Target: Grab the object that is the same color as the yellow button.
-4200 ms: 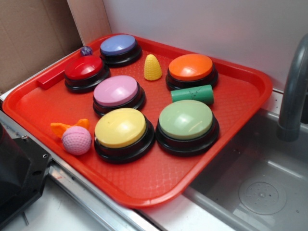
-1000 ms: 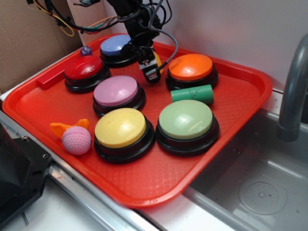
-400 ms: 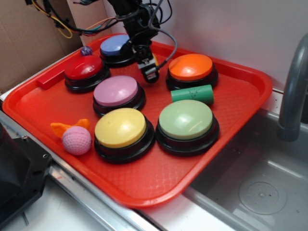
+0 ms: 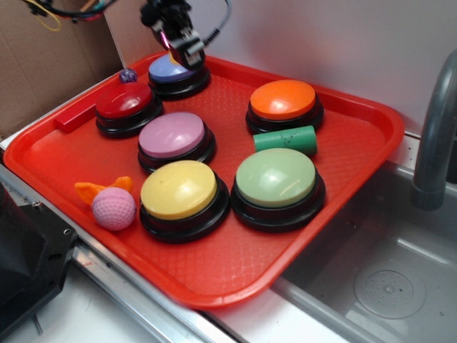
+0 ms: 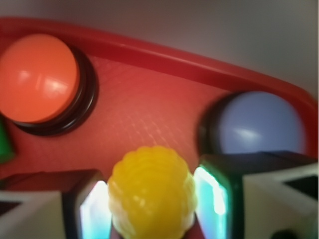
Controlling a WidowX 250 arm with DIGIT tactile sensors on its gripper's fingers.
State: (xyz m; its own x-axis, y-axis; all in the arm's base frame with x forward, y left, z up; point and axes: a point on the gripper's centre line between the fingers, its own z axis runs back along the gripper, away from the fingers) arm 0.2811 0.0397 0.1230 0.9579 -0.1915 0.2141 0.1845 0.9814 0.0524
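The object, a small bumpy yellow corn cob, sits between my two fingers in the wrist view, and both pads press its sides. My gripper is shut on it. In the exterior view the gripper hangs above the blue button at the back of the red tray, lifted off the tray floor, and the cob is hard to make out there. The yellow button, a pale-yellow dome on a black base, stands at the tray's front, far from the gripper.
Also on the tray are an orange button, green cylinder, pale-green button, pink button, red button and pink ball. A sink and faucet lie to the right.
The gripper was low between the blue and orange buttons around the corn cob. It has since risen and moved back-left over the blue button with the cob in it.
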